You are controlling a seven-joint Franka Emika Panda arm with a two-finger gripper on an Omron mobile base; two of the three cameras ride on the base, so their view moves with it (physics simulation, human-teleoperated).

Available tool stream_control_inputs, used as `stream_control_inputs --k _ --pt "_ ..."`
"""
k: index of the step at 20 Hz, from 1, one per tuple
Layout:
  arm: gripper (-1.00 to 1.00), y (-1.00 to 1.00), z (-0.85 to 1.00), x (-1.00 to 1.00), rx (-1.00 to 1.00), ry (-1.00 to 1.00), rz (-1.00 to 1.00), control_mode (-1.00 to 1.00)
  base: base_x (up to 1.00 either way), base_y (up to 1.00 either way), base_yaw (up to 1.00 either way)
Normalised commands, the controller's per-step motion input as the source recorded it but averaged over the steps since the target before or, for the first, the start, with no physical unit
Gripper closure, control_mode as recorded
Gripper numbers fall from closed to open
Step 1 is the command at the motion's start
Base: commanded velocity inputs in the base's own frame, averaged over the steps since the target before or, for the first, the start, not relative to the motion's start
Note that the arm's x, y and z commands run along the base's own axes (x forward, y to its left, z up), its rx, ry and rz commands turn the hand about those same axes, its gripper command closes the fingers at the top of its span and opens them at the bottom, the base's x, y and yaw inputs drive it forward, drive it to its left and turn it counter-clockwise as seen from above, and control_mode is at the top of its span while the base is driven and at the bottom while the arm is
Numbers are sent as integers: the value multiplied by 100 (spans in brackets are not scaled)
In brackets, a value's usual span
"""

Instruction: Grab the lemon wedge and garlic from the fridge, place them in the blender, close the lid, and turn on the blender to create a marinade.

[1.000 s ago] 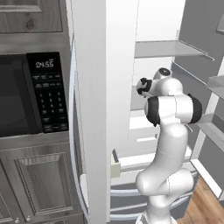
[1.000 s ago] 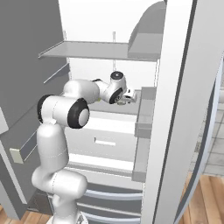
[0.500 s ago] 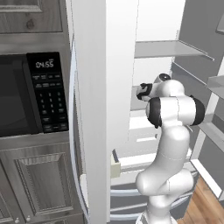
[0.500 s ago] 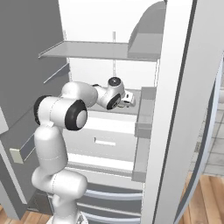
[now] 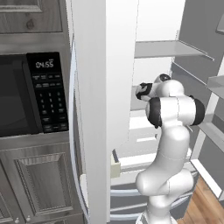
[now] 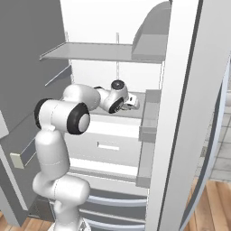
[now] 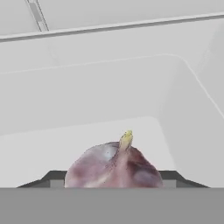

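One item: garlic (image 7: 114,164), purplish bulb, close before the hand camera on a pale shelf.
Fridge (image 6: 113,27): open; arm reaches inside.
Gripper (image 6: 134,103): grip state cannot be determined.
Left base camera: microwave (image 5: 30,94) beside fridge.

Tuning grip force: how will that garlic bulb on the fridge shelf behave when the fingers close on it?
The garlic looks rounded and bulbous, so it would likely roll or squirt sideways under an off-centre pinch. Its skin looks papery, probably slippery; the bulb is likely firm and light. It sits between the gripper fingers, on a flat fridge shelf.
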Motion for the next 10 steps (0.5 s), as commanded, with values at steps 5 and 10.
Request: stream_control_inputs --k 5,10 --pt "100 0 2 -97 6 -39 0 -100 0 0 0" --pt "100 0 77 -100 7 -13 0 -100 0 0 0"
